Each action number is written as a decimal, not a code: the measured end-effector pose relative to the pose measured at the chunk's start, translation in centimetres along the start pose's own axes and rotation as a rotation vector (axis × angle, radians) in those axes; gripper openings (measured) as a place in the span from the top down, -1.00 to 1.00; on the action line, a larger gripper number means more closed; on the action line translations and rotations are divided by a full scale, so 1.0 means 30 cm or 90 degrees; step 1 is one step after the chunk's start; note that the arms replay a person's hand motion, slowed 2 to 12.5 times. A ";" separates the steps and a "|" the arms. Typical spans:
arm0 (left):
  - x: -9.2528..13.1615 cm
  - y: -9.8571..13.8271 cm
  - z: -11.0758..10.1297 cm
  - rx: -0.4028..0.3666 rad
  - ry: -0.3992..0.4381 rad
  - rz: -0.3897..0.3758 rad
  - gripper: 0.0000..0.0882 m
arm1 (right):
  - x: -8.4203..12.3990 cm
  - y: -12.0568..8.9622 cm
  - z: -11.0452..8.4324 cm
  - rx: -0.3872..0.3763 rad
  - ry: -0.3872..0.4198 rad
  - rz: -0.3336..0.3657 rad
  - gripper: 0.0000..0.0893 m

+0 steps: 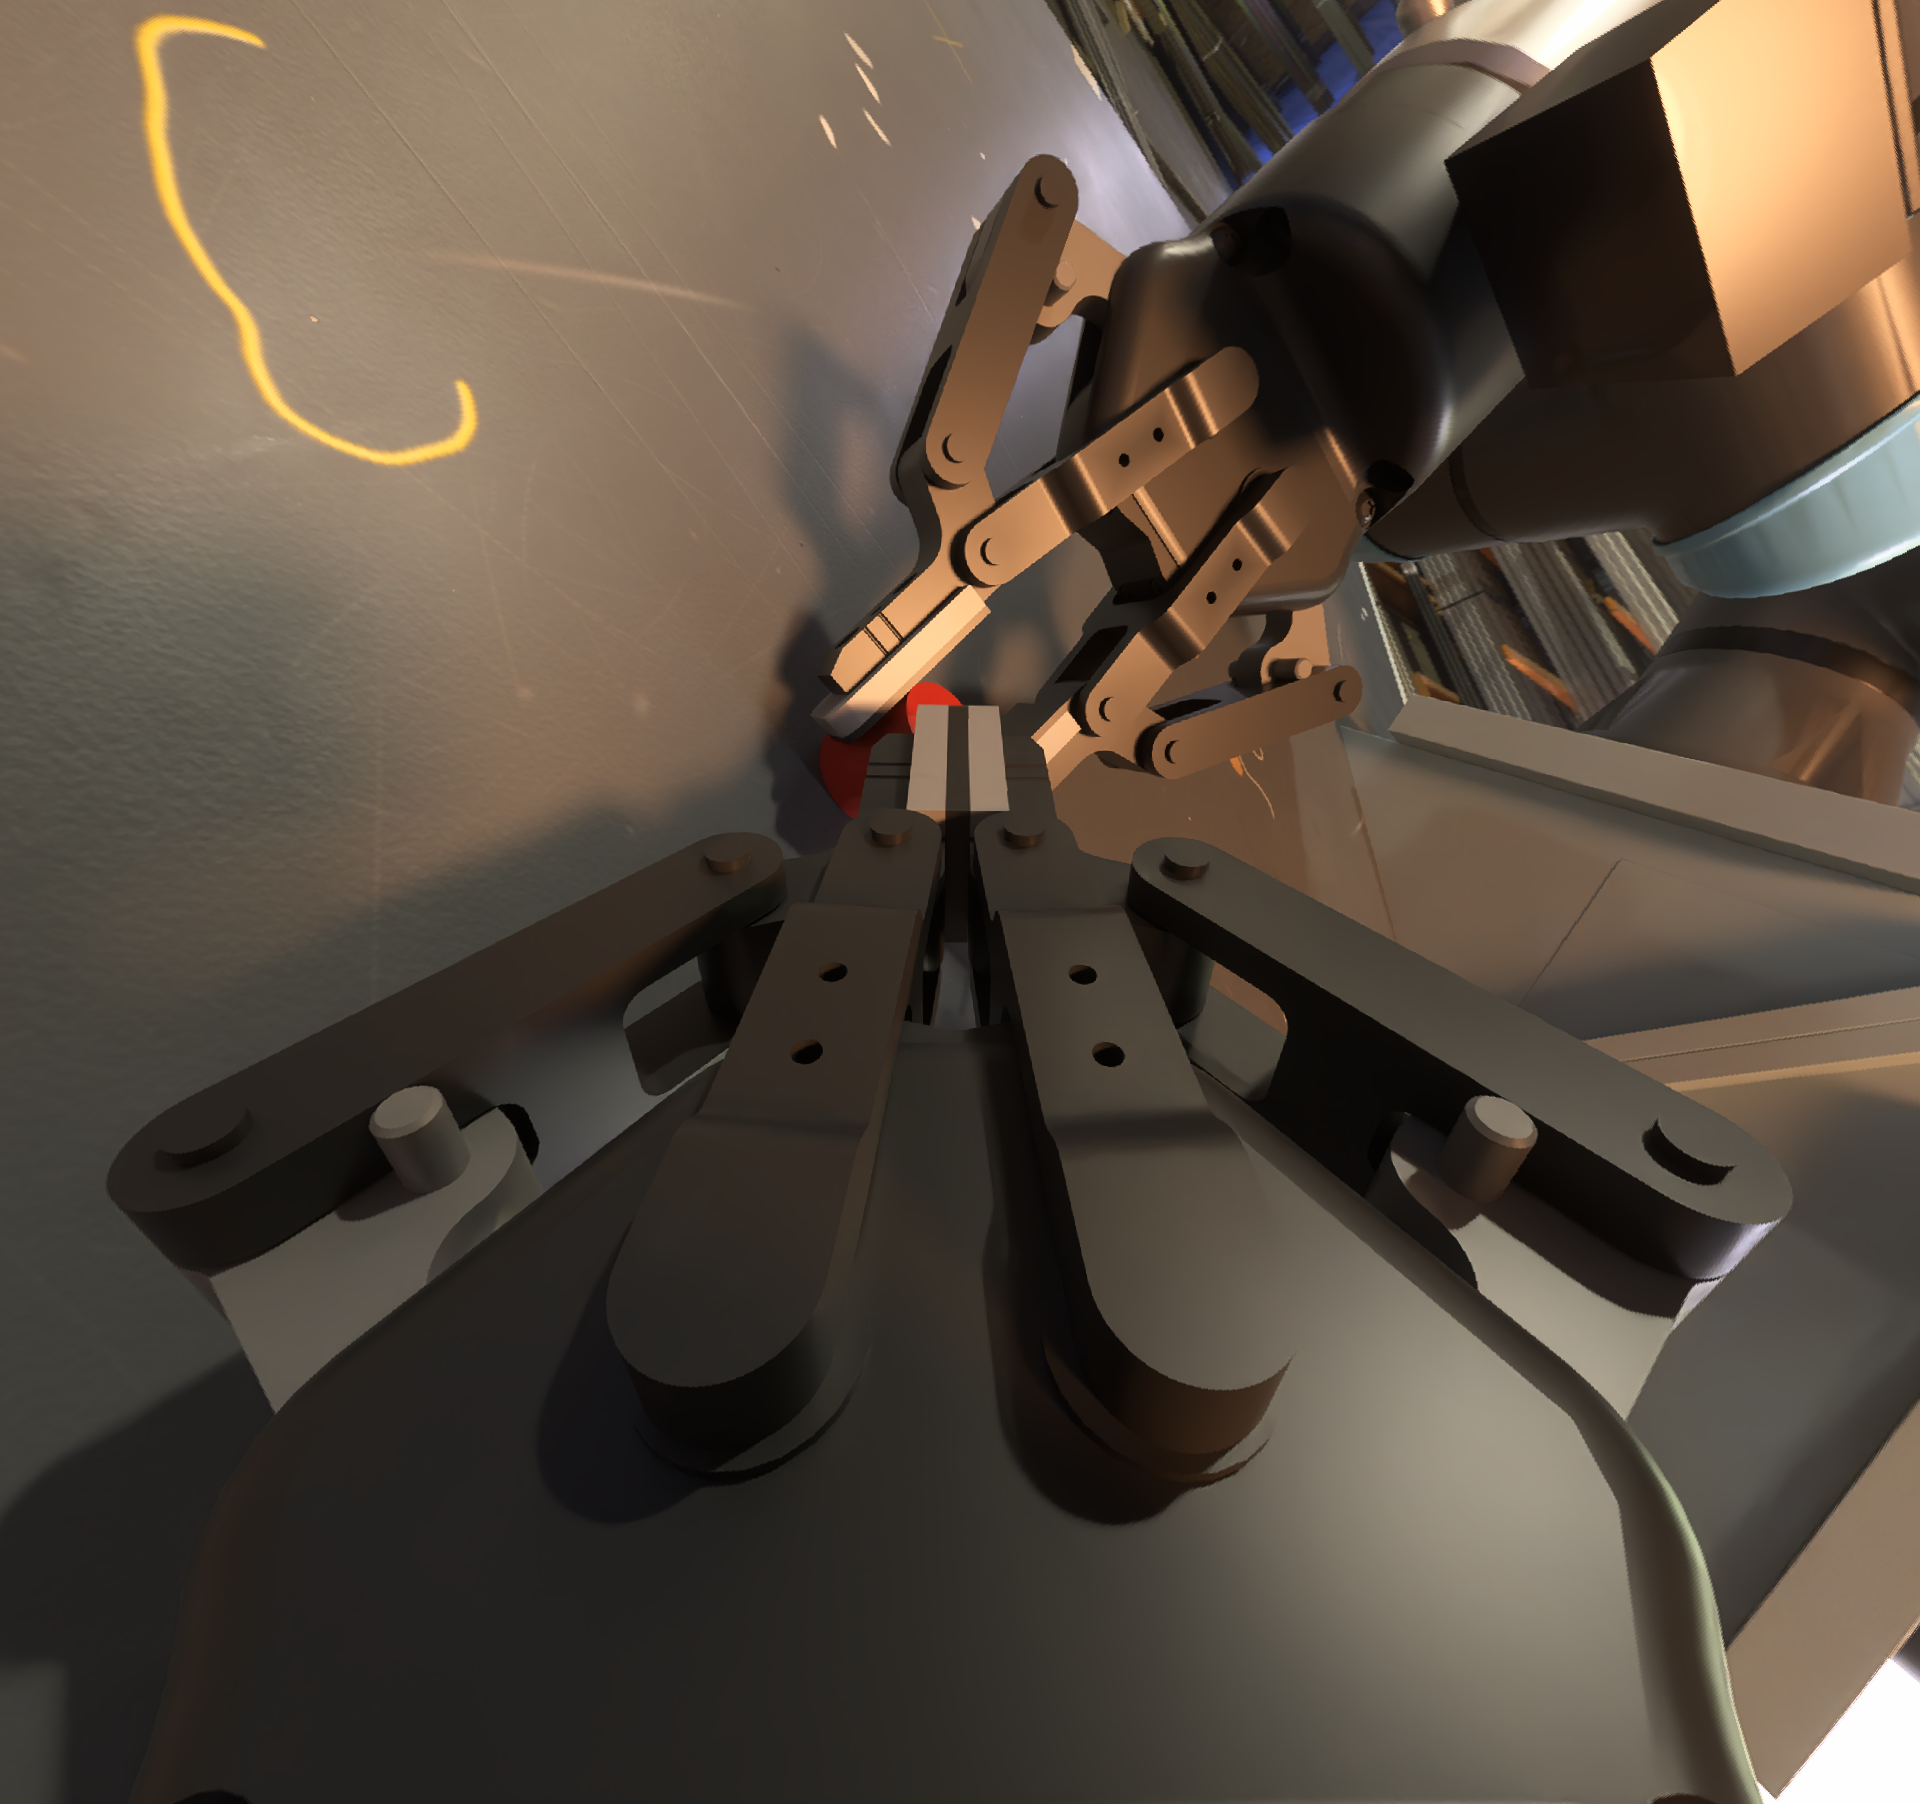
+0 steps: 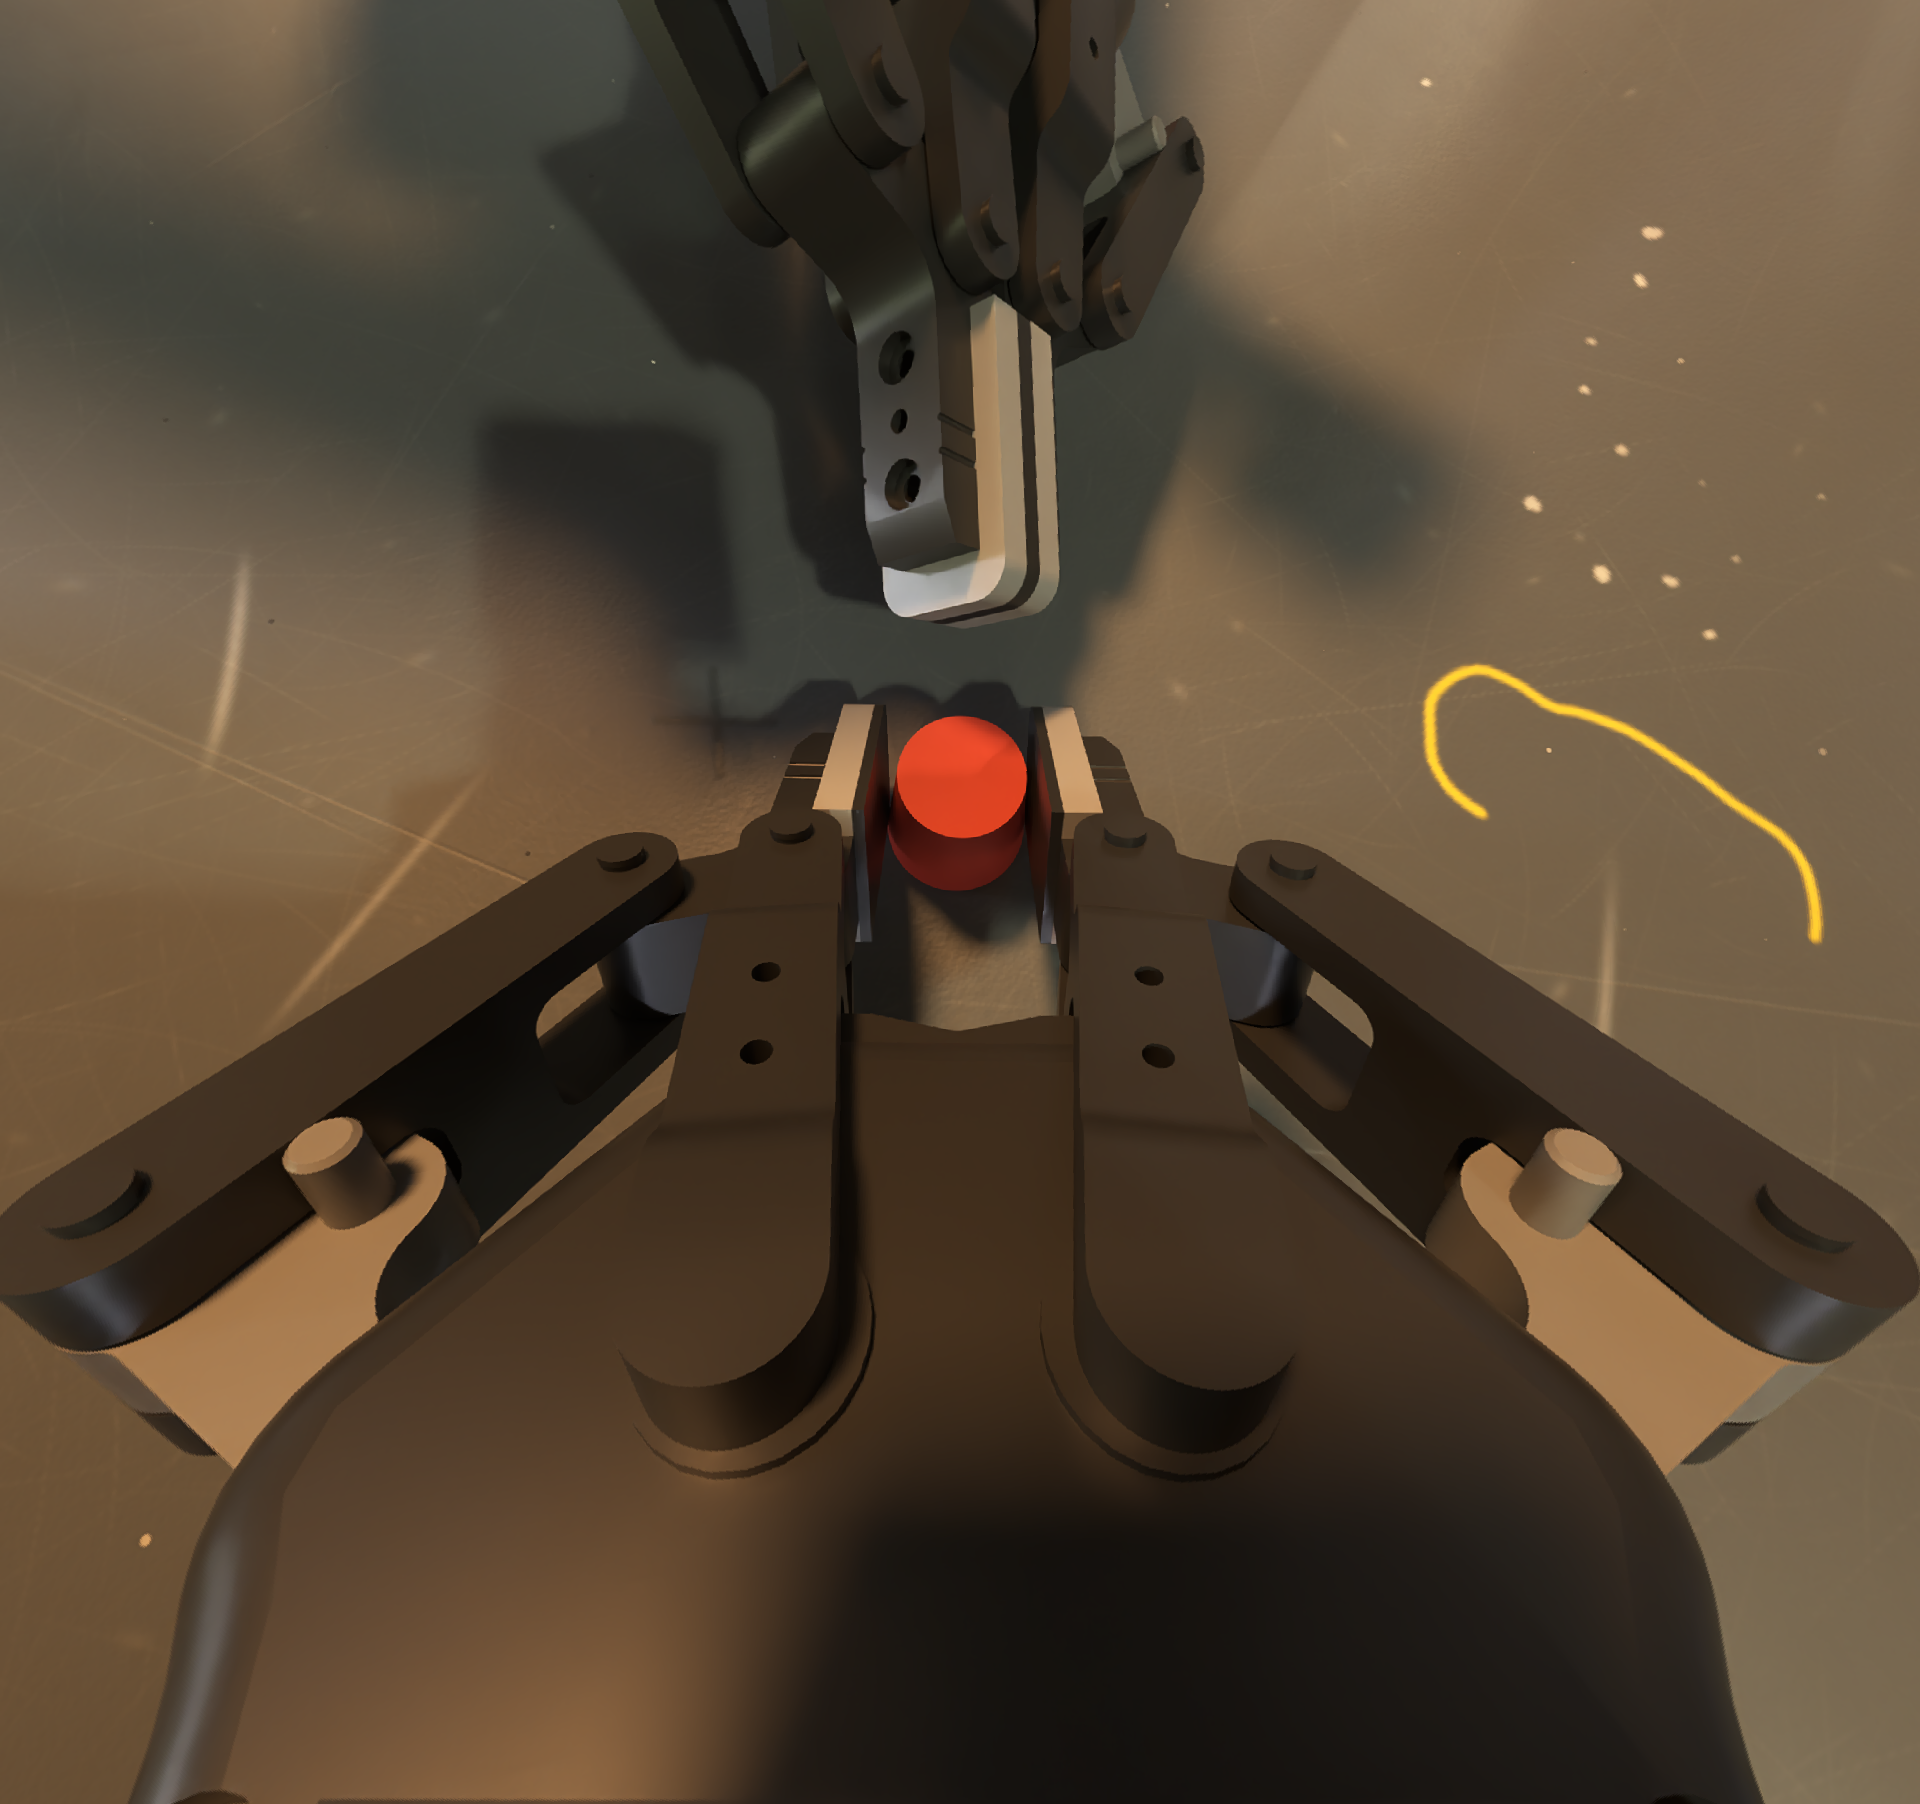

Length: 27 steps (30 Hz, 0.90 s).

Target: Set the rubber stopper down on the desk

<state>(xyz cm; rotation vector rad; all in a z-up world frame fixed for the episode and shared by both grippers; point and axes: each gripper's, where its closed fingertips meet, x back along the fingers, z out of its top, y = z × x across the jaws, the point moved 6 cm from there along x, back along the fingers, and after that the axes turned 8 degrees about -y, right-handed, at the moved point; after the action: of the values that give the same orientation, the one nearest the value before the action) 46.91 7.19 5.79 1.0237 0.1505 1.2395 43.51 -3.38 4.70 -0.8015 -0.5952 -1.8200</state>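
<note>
The rubber stopper (image 2: 961,788) is a small red plug, seen end-on between my right gripper's (image 2: 958,767) two pads. The jaws are closed to its width, just above the scratched grey desk (image 2: 312,715). In the left wrist view only red slivers of the stopper (image 1: 844,767) show behind my left gripper (image 1: 958,762), which is shut and empty with its pads together. The right gripper (image 1: 935,715) comes in from the upper right, its fingertips low at the desk (image 1: 468,663). The left gripper (image 2: 1029,601) hangs just beyond the stopper, apart from it.
A yellow curved line is drawn on the desk (image 1: 246,326), also to the right in the right wrist view (image 2: 1683,769). The desk's far edge, shelving beyond it (image 1: 1195,9) and a grey frame (image 1: 1662,798) show at the right.
</note>
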 end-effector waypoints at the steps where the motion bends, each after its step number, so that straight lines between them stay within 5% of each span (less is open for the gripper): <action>1: 0.000 -0.001 0.000 0.000 -0.002 0.003 1.00 | 0.000 0.000 0.000 -0.001 0.000 0.001 0.46; 18: 0.006 -0.004 0.003 0.000 0.005 0.002 1.00 | 0.001 0.000 0.000 -0.001 0.000 0.013 0.46; 22: 0.006 -0.003 0.003 -0.001 0.006 -0.003 1.00 | 0.001 -0.013 0.000 0.009 0.000 0.039 0.20; 27: 0.004 0.001 0.002 -0.005 0.004 -0.008 1.00 | 0.001 -0.011 0.000 0.009 0.000 0.034 0.19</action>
<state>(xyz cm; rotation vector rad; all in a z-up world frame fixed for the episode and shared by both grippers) 46.98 7.26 5.91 1.0102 0.1563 1.2319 43.19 -3.29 4.71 -0.8007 -0.5816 -1.7656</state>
